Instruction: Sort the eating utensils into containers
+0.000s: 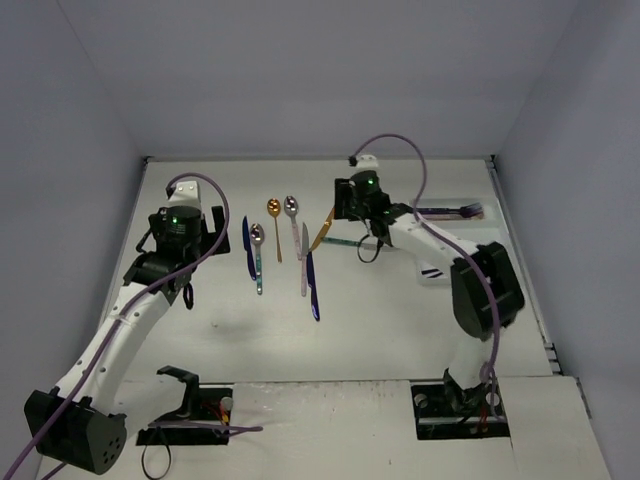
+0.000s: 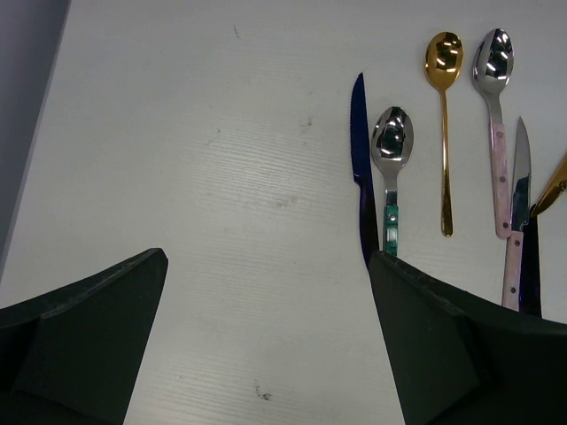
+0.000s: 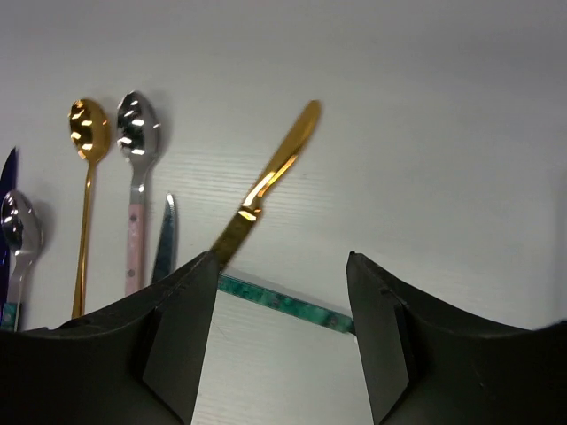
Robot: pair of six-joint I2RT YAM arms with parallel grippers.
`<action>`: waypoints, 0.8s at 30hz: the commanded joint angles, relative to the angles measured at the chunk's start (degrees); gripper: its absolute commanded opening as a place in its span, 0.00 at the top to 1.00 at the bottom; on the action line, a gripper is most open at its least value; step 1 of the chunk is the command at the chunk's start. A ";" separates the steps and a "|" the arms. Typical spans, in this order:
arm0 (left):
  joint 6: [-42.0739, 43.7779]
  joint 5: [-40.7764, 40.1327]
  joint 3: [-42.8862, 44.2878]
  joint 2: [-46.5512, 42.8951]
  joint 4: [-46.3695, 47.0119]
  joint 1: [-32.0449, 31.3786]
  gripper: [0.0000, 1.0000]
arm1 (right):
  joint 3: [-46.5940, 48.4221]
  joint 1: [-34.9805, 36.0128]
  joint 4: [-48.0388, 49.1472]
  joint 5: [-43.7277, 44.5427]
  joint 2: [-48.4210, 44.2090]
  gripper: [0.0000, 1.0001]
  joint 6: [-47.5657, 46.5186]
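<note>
Several utensils lie in a row mid-table: a dark blue knife [image 1: 247,245] [image 2: 361,168], a silver spoon with teal handle [image 1: 257,255] [image 2: 392,146], a gold spoon [image 1: 274,225] [image 2: 444,124], a silver spoon with pink handle [image 1: 293,225] [image 3: 135,159], a pink-handled knife [image 1: 304,260] and a dark blue utensil [image 1: 313,285]. My right gripper [image 1: 350,225] [image 3: 281,258] is open, its fingers well above a teal handle [image 3: 292,305], beside a gold knife [image 1: 322,232] [image 3: 275,173]. My left gripper [image 1: 195,222] [image 2: 267,257] is open and empty, left of the row.
The white tray [image 1: 480,205] at the back right is hard to tell from the table and partly hidden by the right arm; dark and purple utensils [image 1: 450,211] lie in it. Grey walls close the table on three sides.
</note>
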 commanded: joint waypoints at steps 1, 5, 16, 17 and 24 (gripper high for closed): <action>1.05 -0.41 0.62 -1.61 2.88 0.58 0.03 | 10.56 5.10 2.44 -6.87 9.95 0.47 -8.32; 1.19 -0.60 0.59 -1.37 2.75 0.58 0.03 | 17.11 8.21 2.42 -6.94 16.79 0.53 -9.98; 1.12 -0.45 0.77 -0.41 2.40 0.58 0.03 | 25.47 11.46 2.35 -8.29 28.74 0.61 -12.02; 1.12 -0.43 0.77 -0.38 2.46 0.58 0.03 | 25.78 11.54 2.41 -7.85 29.29 0.61 -12.08; 1.21 -0.40 0.82 -0.29 2.32 0.58 0.03 | 27.42 12.02 2.35 -4.23 33.03 0.70 -11.46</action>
